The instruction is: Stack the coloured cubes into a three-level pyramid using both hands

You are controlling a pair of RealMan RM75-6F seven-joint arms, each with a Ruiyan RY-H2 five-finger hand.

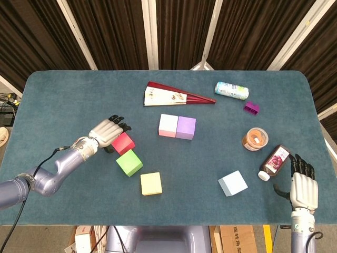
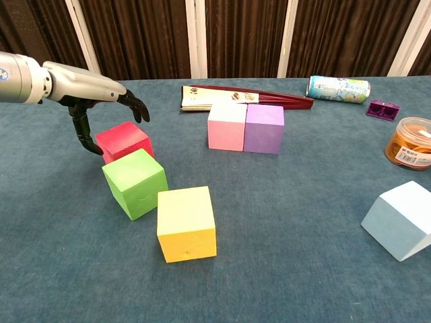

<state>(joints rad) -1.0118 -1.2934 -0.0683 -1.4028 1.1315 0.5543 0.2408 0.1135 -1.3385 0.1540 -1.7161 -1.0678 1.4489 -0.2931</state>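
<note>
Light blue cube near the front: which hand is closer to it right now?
Right. The right hand rests open at the table edge, just to the side of the light blue cube. The left hand is far across the table, over the red cube.

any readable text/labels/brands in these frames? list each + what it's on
None can be quoted.
Can: printed label, too blurred to read.
Brown bottle: label with a picture, any words too small.
Folded fan: small marks on the pale part, unreadable.
Orange-lidded jar: no legible label.
Cubes: plain faces, no text.
</note>
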